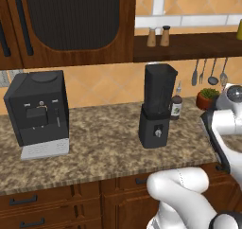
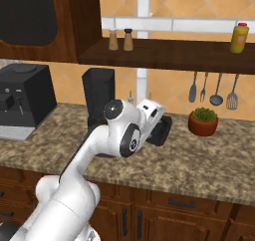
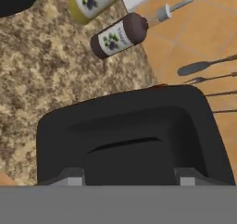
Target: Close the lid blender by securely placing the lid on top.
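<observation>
You have the lid (image 3: pixel 134 135), a stiff, light, smooth black piece, clamped in the gripper (image 2: pixel 160 129) by its raised centre. The open-topped blender (image 1: pixel 157 106) stands on the counter (image 1: pixel 94 147), at ten o'clock of the gripper.

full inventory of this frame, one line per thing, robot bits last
blender: 1, black, mid counter, jar open on top
lid: 1, black, in the gripper
coffee machine: 1, black, grey tray, counter left
bottles: 2, dark and yellow-green, behind blender
potted plant: 1, green in red-brown pot, counter right
shakers: 2, brown, shelf
yellow bottle: 1, shelf right
utensils: 4, grey, hanging on wall
gripper: 1, dark, right of blender, shut on lid
</observation>
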Controlling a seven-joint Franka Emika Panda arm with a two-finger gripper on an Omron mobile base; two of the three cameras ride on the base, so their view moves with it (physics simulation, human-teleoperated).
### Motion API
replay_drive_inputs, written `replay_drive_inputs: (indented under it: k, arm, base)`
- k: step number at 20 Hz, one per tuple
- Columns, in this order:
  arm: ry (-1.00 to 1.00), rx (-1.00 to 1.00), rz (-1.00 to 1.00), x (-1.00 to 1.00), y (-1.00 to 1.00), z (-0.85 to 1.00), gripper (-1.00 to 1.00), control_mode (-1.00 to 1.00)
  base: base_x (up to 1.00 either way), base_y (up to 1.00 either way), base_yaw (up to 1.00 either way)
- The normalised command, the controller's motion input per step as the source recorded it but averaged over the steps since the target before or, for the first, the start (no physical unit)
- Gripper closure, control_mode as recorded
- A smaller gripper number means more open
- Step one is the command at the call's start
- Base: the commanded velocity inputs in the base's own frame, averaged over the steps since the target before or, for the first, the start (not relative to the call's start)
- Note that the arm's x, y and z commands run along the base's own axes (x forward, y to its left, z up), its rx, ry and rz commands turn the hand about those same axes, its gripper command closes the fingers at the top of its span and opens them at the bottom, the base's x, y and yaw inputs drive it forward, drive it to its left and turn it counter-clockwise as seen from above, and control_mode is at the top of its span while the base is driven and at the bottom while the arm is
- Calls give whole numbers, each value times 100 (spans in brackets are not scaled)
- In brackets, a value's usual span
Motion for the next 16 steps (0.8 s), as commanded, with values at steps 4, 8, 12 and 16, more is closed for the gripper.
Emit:
replay_drive_inputs:
  k: [4, 8, 12, 16]
  arm:
    - [17, 5, 0, -31, 67, 100, 100, -100]
    - [21, 22, 0, -48, 58, 100, 100, -100]
    - [15, 23, -1, -24, 74, 96, 100, -100]
    - [8, 14, -16, -2, 99, 71, 100, -100]
  base:
    - [0, 0, 0]
    - [0, 0, 0]
    - [0, 0, 0]
    - [0, 0, 0]
